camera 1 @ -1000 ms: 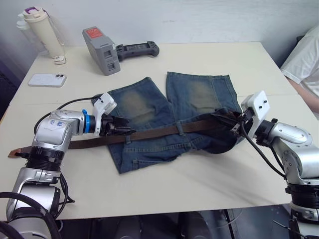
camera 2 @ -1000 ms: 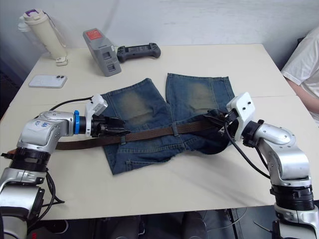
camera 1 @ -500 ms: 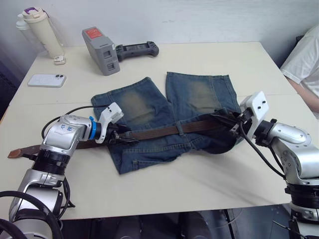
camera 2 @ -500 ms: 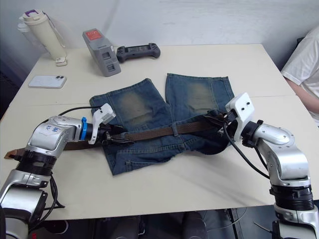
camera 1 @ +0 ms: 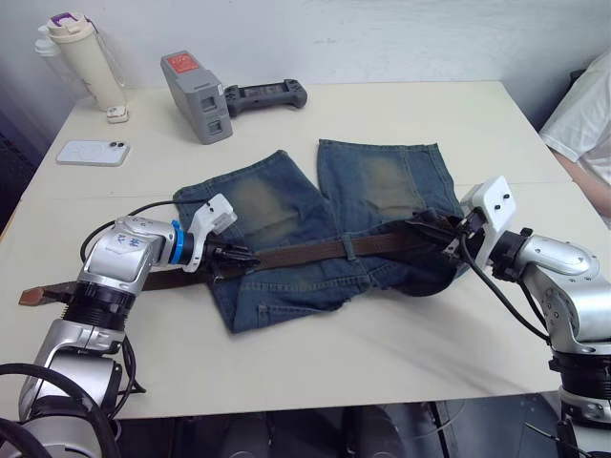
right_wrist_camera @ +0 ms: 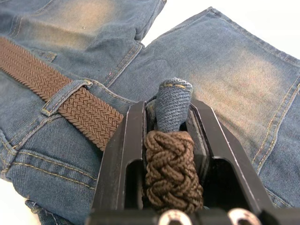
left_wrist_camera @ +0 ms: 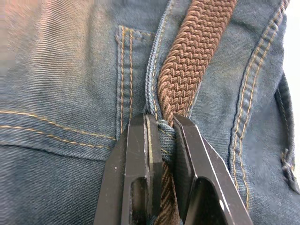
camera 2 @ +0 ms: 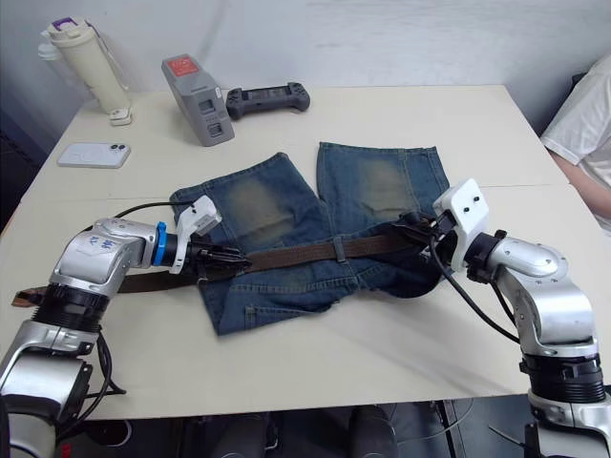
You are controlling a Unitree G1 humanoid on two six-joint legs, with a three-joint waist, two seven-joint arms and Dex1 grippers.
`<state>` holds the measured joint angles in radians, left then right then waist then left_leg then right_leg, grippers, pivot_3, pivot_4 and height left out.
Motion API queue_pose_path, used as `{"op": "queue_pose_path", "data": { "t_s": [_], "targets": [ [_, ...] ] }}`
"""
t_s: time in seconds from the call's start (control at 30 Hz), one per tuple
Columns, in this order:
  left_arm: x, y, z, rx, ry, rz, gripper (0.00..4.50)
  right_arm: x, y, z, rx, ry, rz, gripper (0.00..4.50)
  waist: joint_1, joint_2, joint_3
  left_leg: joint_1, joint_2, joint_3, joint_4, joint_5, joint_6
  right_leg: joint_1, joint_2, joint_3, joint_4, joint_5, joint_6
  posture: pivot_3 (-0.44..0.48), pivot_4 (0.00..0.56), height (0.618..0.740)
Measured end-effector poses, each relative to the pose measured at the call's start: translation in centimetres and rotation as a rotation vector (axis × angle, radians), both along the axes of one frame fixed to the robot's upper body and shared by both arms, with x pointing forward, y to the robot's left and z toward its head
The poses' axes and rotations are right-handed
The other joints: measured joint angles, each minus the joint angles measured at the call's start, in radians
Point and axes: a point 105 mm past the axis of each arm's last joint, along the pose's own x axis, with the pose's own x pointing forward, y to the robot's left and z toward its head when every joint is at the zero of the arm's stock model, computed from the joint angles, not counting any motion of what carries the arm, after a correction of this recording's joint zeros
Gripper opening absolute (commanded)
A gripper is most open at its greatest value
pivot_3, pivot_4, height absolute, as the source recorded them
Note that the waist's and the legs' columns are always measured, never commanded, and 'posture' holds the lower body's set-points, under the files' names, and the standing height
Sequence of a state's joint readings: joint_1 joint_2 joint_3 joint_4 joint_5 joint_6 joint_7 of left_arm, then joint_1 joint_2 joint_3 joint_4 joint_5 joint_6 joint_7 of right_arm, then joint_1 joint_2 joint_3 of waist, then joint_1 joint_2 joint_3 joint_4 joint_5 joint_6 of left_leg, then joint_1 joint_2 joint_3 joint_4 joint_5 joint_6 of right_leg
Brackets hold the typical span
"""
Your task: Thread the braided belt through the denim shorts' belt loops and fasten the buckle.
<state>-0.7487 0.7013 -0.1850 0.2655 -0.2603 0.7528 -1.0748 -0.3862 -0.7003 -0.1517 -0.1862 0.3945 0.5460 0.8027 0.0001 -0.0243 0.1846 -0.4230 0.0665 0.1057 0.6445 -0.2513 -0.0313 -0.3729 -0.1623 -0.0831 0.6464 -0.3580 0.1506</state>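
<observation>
Belt (camera 1: pixel 315 252) lies threaded along the waistband of the shorts (camera 1: pixel 315 215) spread on the table (camera 1: pixel 382 114), passing under a belt loop (camera 1: pixel 351 247) near the middle, its tan tail (camera 1: pixel 38 296) trailing off the shorts toward the robot's left. Left gripper (left_wrist_camera: pixel 161 129) is pinched on the belt together with a fold of waistband denim at the shorts' left edge; right gripper (right_wrist_camera: pixel 171 126) is clamped on the belt and a loop of denim at the far right end of the waistband. The buckle cannot be made out. Braided webbing looks light, limp and grippy, likely to sag and twist rather than push through a loop, so it is best pulled, held flat across its width close to each loop. The denim is soft and will bunch if dragged; pinning the waistband beside the loop should help
</observation>
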Motion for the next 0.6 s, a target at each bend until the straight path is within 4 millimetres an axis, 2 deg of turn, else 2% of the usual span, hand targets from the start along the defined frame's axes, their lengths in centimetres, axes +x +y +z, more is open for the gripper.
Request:
{"op": "queue_pose_path", "data": {
  "t_s": [0.2,0.37,0.43,0.47,0.53,0.6],
  "targets": [
    [3.0,-0.6,1.4,0.063,-0.256,-0.001,0.12,0.7,-0.9,0.1,-0.022,-0.032,-0.048,0.51,0.001,0.000,0.000,0.000,0.000,0.000,0.000,0.000,0.000,0.000,0.000,0.000,0.000,0.000,0.000,0.000,0.150,0.740],
    [3.5,-1.0,3.1,0.075,-0.424,-0.059,0.12,0.3,-1.1,0.3,-0.034,-0.064,-0.049,0.51,0.000,0.000,0.000,0.000,0.000,0.000,0.000,0.000,0.000,0.000,0.000,0.000,0.000,0.000,0.000,0.000,0.150,0.740],
    [2.7,-0.7,3.7,0.058,-0.510,-0.120,0.12,-1.0,-1.0,0.7,-0.055,-0.120,-0.036,0.51,0.001,0.000,0.000,0.000,0.000,0.001,0.000,0.000,0.000,-0.001,0.000,-0.001,-0.001,0.000,0.000,0.000,0.150,0.740],
    [1.7,-0.3,3.7,0.042,-0.560,-0.169,0.12,-2.1,-0.9,0.6,-0.100,-0.173,-0.026,0.51,0.000,0.000,0.000,0.000,0.000,0.002,-0.002,0.000,0.000,-0.002,0.000,-0.001,-0.002,0.000,0.000,0.000,0.150,0.740],
    [-0.6,0.4,2.4,0.030,-0.597,-0.259,0.12,-4.0,-0.8,-0.2,-0.162,-0.229,-0.010,0.51,-0.001,0.000,0.000,0.002,0.000,0.003,-0.008,0.000,-0.001,-0.002,-0.001,-0.002,-0.003,0.000,0.000,0.000,0.150,0.740],
    [-2.5,0.3,1.2,-0.015,-0.602,-0.321,0.12,-5.6,-1.0,-1.2,-0.220,-0.282,-0.009,0.51,0.001,0.000,0.000,0.001,0.000,0.003,-0.005,-0.001,0.000,-0.002,-0.001,-0.003,-0.003,0.000,0.000,0.000,0.150,0.740]
  ]
}}
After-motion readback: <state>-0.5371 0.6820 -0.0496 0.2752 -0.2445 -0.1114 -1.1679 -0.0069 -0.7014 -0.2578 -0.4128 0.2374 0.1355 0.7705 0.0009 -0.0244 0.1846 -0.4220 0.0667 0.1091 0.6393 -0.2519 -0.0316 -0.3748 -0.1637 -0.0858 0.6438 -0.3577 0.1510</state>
